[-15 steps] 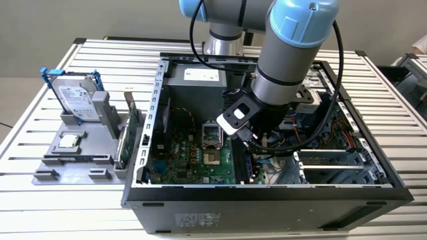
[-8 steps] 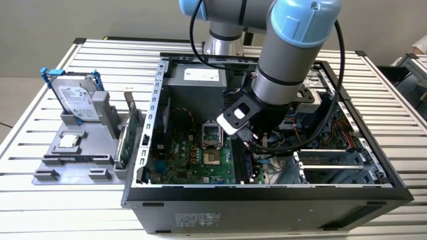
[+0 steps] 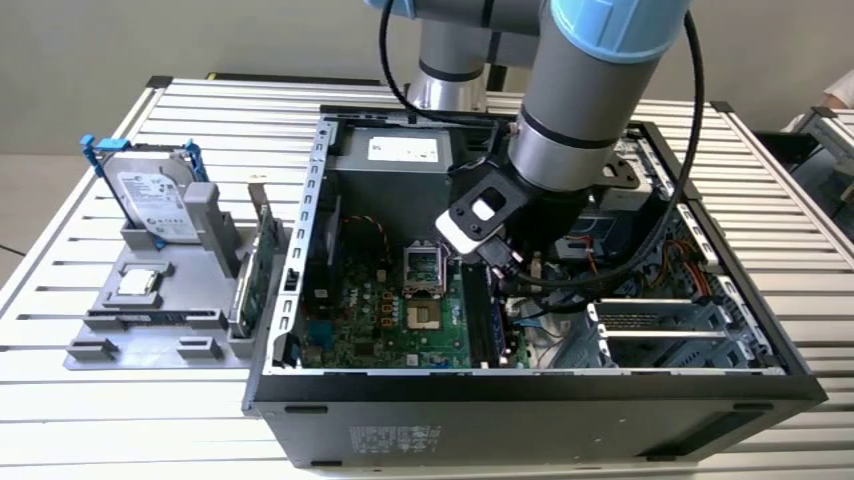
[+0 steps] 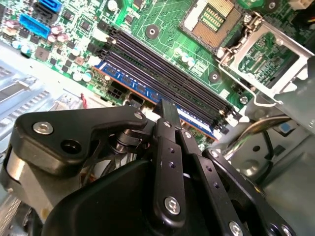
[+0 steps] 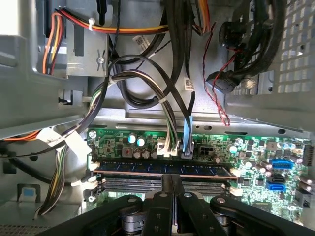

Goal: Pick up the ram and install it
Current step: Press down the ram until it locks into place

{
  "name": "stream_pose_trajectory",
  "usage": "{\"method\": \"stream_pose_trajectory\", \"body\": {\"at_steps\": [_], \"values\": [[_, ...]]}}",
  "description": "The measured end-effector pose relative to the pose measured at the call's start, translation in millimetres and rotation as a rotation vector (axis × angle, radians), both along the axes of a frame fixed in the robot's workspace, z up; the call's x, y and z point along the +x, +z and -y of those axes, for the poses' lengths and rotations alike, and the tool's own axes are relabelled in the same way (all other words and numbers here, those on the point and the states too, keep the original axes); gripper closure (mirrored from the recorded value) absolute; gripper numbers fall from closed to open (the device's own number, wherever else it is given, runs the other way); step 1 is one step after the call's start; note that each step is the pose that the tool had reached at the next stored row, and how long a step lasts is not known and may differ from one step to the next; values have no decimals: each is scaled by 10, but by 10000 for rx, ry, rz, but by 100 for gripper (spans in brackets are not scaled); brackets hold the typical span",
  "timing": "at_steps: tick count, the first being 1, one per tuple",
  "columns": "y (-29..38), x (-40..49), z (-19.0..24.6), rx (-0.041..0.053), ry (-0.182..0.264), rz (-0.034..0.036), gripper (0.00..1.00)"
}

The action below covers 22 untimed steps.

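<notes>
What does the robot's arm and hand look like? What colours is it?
The arm is a thick grey tube with light blue caps at its joints. A black cable loops along it. Near its wrist sits a white and black block. The hand is black, built from flat bars with rounded ends, joined by silver screws.

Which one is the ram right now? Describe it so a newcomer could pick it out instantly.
Look inside the open computer case at the green motherboard and its row of long black slots. The ram is the thin blue stick standing along the outermost slot, directly under the shut claw. The slots beside it are bare black channels.
</notes>
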<state>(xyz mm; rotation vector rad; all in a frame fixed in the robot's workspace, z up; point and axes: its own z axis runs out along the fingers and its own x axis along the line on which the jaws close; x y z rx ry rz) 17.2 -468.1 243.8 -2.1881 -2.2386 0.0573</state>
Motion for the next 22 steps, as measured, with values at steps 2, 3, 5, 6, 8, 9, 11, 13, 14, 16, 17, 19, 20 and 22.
{"method": "stream_pose_trajectory", "body": {"at_steps": [2,3,5,6,8,9,11,13,14,16,17,19,20,22], "values": [[46,0,0,1,0,0,100],[74,0,0,-1,0,0,100],[125,0,0,0,0,0,100],[151,0,0,0,0,0,100],[201,0,0,0,0,0,100],[225,0,0,1,0,0,100],[269,0,0,1,0,0,100],[315,0,0,0,0,0,100],[341,0,0,0,0,0,100],[390,0,0,-2,0,0,100],[407,0,0,-1,0,0,100],[448,0,0,0,0,0,100],[472,0,0,1,0,1,100],[517,0,0,0,0,0,100]]}}
